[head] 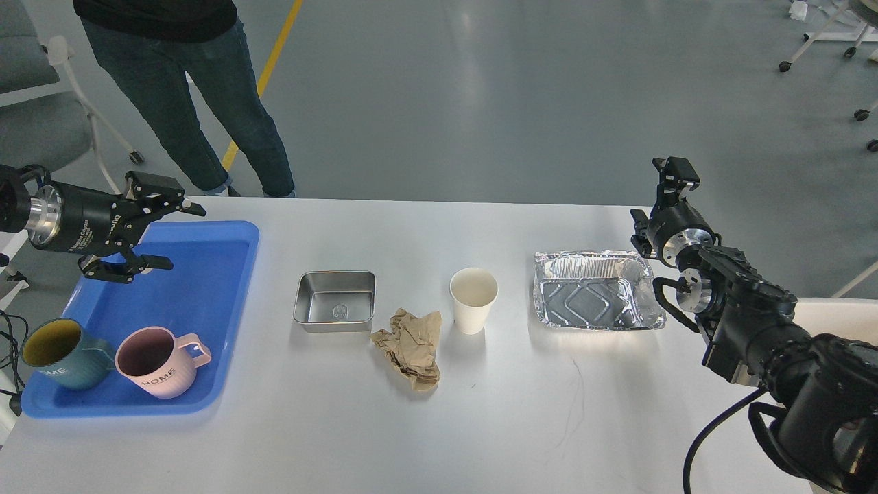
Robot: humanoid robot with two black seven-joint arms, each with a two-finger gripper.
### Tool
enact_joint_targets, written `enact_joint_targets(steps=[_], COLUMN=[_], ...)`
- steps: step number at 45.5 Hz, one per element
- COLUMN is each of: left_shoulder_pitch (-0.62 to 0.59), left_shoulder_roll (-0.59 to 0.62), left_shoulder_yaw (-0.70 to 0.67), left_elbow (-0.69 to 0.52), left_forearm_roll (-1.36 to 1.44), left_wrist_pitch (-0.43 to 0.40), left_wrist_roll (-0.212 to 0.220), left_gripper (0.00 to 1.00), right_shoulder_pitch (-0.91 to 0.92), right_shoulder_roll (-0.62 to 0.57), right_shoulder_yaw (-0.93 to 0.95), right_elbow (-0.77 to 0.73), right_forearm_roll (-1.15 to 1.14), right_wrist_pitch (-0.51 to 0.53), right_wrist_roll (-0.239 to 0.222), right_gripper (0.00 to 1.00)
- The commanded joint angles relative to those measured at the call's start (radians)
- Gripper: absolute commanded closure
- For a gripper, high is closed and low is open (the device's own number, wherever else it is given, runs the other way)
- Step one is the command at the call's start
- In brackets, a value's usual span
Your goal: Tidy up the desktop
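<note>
The white desktop (494, 425) carries a blue tray (212, 230) at its left end. Inside the tray a teal mug (56, 351) and a pink mug (156, 360) stand upright near its front. My left gripper (177, 233) hovers open and empty over the tray's far half, well clear of both mugs. A steel tin (335, 302), a crumpled brown paper (411, 346), a white paper cup (473, 299) and a foil tray (595, 289) sit along the middle. My right gripper (677, 175) is raised beyond the foil tray's far right corner, too small to read.
A person in jeans (199, 103) stands just behind the desktop's far left corner. A grey chair (41, 123) is at the far left. Wheeled furniture legs (823, 41) show on the floor at the far right.
</note>
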Motion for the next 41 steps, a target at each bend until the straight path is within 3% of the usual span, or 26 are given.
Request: enact_joint_targets(steps=[1, 9, 20, 41], left_shoulder_pitch=[0.043, 0.062, 0.180, 0.321], left_shoulder_roll=[-0.014, -0.122, -0.232, -0.406], left_shoulder_yaw=[-0.033, -0.093, -0.180, -0.392], left_elbow=[0.022, 0.136, 0.205, 0.211], left_forearm_roll=[-0.032, -0.106, -0.236, -0.296], left_wrist_pitch=[0.000, 0.029, 0.037, 0.073], left_wrist_roll=[-0.099, -0.188, -0.456, -0.474], left_gripper=[0.02, 0.02, 0.02, 0.02], right_shoulder_pitch=[0.000, 0.000, -0.008, -0.012], right_shoulder_roll=[-0.004, -0.004, -0.002, -0.002], right_shoulder_yaw=[0.000, 0.000, 0.000, 0.000], right_elbow=[0.000, 0.000, 0.000, 0.000], right_forearm_roll=[0.000, -0.001, -0.001, -0.001], right_wrist_pitch=[0.001, 0.001, 0.001, 0.001], right_wrist_roll=[0.000, 0.000, 0.000, 0.000], right_gripper=[0.00, 0.00, 0.00, 0.00])
